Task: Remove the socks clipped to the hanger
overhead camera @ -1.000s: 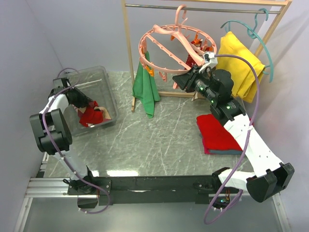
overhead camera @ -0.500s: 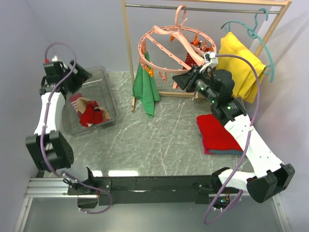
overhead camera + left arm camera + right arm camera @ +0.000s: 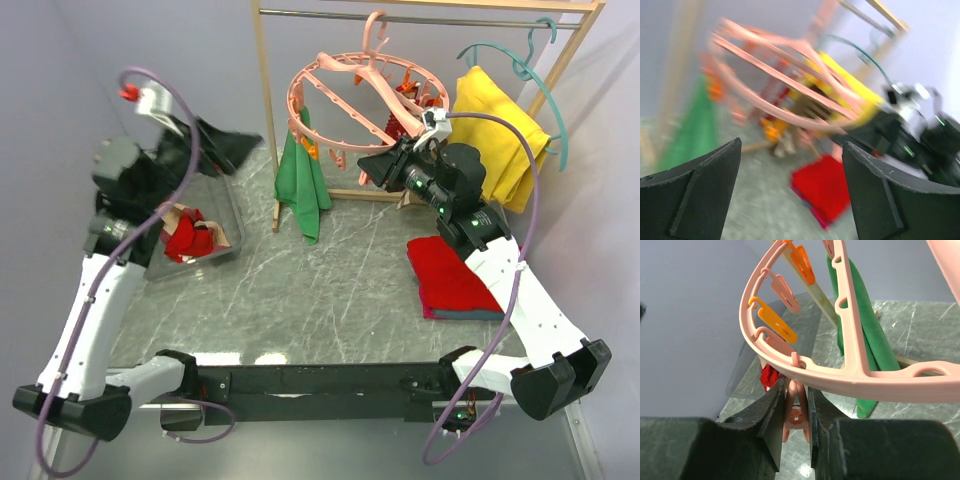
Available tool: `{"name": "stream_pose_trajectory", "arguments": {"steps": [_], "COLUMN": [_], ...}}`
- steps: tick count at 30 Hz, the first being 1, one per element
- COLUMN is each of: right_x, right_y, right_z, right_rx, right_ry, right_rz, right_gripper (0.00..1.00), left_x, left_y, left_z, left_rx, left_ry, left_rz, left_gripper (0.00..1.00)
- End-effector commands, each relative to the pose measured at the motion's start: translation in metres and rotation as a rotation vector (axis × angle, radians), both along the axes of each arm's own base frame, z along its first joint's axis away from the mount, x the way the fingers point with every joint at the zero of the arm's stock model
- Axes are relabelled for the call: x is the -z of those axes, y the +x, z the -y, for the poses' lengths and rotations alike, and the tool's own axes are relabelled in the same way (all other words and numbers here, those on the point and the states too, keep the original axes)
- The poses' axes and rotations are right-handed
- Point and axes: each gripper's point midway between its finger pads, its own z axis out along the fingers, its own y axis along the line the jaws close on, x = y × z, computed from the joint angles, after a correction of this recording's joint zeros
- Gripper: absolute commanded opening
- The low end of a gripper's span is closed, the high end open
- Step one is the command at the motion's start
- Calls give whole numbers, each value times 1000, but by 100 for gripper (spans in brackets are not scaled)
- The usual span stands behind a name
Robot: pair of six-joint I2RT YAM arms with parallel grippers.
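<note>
Top external view: the round salmon-pink plastic drying-ring hanger (image 3: pixel 345 95) hangs from the pale wooden rack (image 3: pixel 264 90) at the back of the grey marbled counter (image 3: pixel 330 290). My right arm (image 3: pixel 505 270) reaches up to its near rim. My left arm (image 3: pixel 95 290) stands high beside the clear plastic bin (image 3: pixel 232 205), where the small red and tan socks (image 3: pixel 190 238) lie in a heap. The left jaws point toward the ring. A long green cloth (image 3: pixel 300 185) hangs at the ring's left side, and a folded red cloth (image 3: pixel 450 275) lies on the counter to the right.

Left wrist view: the picture is blurred, but I see the left jaws spread wide with nothing between them. The hanger (image 3: pixel 780 70) is well ahead, with the folded red cloth (image 3: pixel 822 187) below it.

Right wrist view: the right jaws stand narrow, pinching a pink clip peg (image 3: pixel 795 415) that hangs under the hanger's rim (image 3: pixel 840 372). Orange clip pegs (image 3: pixel 774 322) sit along the rim farther on. Something red, seemingly a sock (image 3: pixel 770 376), shows in the bin (image 3: pixel 747 375) beyond.
</note>
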Motion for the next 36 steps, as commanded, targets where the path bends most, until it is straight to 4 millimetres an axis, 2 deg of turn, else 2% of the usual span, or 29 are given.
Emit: {"name": "stream_pose_trajectory", "arguments": {"steps": [1,2,3,4,5,6,7,8,9,10,11,12,14,15,16,17,18,19,20,21,23,25,29,32,36], "right_x": [-12,-12,-12,-12,-12,-12,-12,-11,-10,-10,-9,-8,-6,-6,-6,-7,-7,-8,-10,-11,-12,-10,-6,-4,-1], "right_y": [-17,-19,-19,-19,-20,-20,-20,-22,-23,-23,-25,-25,-27,-28,-29,-32,-33,-34,-37,-38,-40,-40,-41,-42,-43], "right_z": [1,2,2,3,3,4,4,5,5,5,6,7,8,7,7,7,7,6,5,5,6,7,8,6,4], "right_rx": [-30,-28,-28,-25,-25,-24,-21,-20,-20,-19,-18,-14,-11,-13,-15,-16,-19,-24,-33,-36,-36,-31,-29,-35,-41], "right_ry": [6,7,6,7,7,7,7,9,10,12,15,15,25,27,30,45,52,59,71,73,74,67,66,75,93], "right_rz": [-4,-5,-6,-7,-9,-9,-11,-14,-15,-15,-19,-21,-29,-31,-35,-41,-46,-48,-48,-47,-49,-60,-75,-88,-112], "right_gripper": [2,2,2,2,2,2,2,2,3,3,3,3,3,3,3,3,4,4,4,4,5,6,7,8,9], "left_x": [33,40,58,57,64,81,88,92,114,120,131,152,167,193,202,197,222,227,224,242,247,241,213,183,158], "left_y": [-34,-41,-40,-59,-66,-70,-88,-94,-98,-109,-114,-118,-126,-127,-138,-135,-137,-140,-135,-133,-133,-132,-132,-127,-120], "left_z": [56,62,66,75,81,89,101,108,115,127,133,139,154,160,169,173,179,185,187,193,200,209,220,227,225], "left_rx": [183,193,180,224,245,266,320,336,346,369,382,389,394,388,409,384,386,381,350,345,346,367,395,388,353], "left_ry": [36,37,36,20,14,15,17,13,33,30,41,62,52,75,74,32,59,50,13,35,30,6,-32,-39,-39], "left_rz": [-19,-21,-43,-31,-34,-57,-66,-61,-96,-96,-106,-137,-159,-190,-188,-148,-171,-163,-140,-156,-150,-112,-37,24,89], "left_gripper": [85,86,86,86,86,86,86,85,85,85,85,85,86,86,87,88,89,89,89,89,89,89,87,85,80]}}
